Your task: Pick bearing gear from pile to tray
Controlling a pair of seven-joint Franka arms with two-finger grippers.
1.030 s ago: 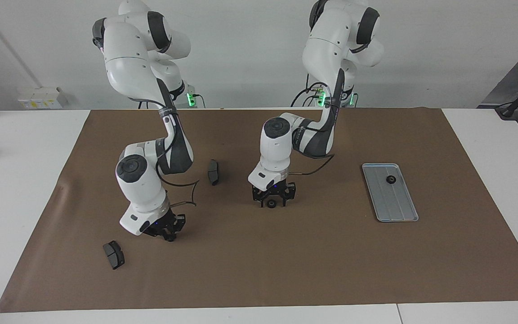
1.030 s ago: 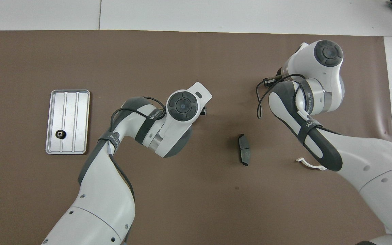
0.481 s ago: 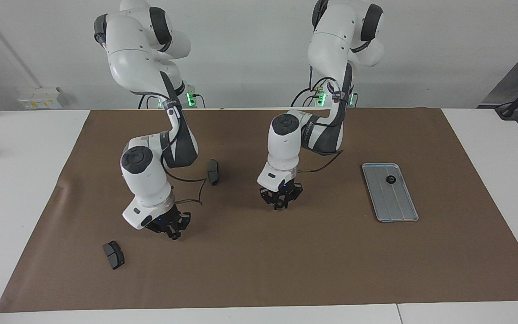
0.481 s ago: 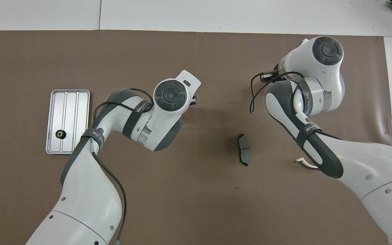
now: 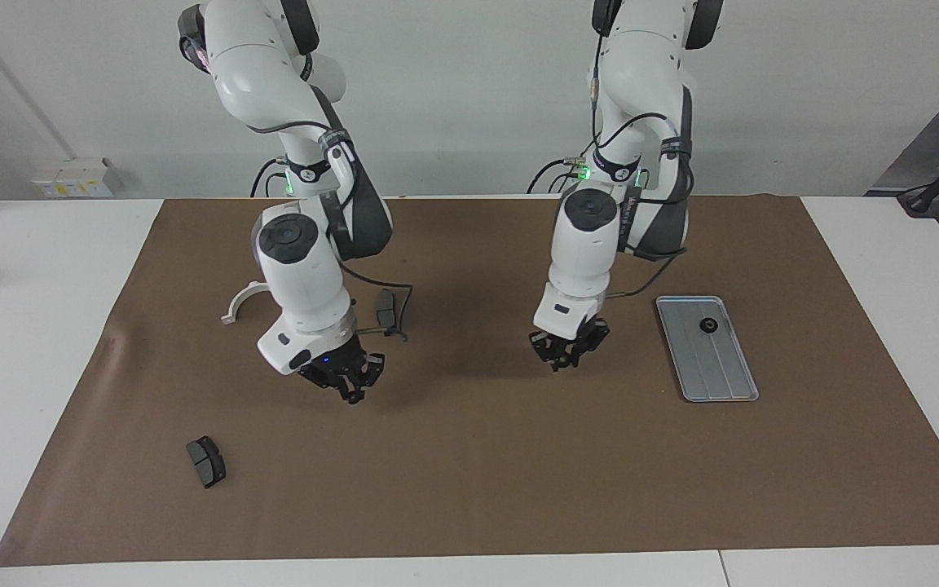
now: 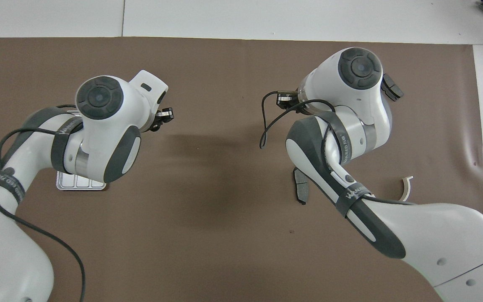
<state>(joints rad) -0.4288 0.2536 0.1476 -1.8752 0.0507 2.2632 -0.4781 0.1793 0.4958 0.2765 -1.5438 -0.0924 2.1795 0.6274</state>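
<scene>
While the left gripper [image 5: 567, 352] is hanging over bare brown mat [image 5: 469, 456] just beside the tray [image 5: 718, 371], I cannot tell whether it is spread or pinching a part; nothing loose is showing under it. If it is holding a gear, the judgement is that the carry is under way. To do it well, the arm should be travelling level toward the left arm's end of the table, stopping over a bare groove, coming down low before letting go, and steering clear of the gear [image 5: 707, 326] already lying in the tray. The right gripper [image 5: 349, 381] is pressed together, holding nothing visible, and waiting over the mat. A white half-ring bracket [image 5: 243, 302] and a dark brake pad [image 5: 386, 310] are lying nearer the robots than it, and a second brake pad [image 5: 206, 461] is lying farther out, toward the right arm's end. In the overhead view the left arm is covering nearly all of the tray, the right wrist is hiding its own gripper, and no other small rings are showing anywhere.
</scene>
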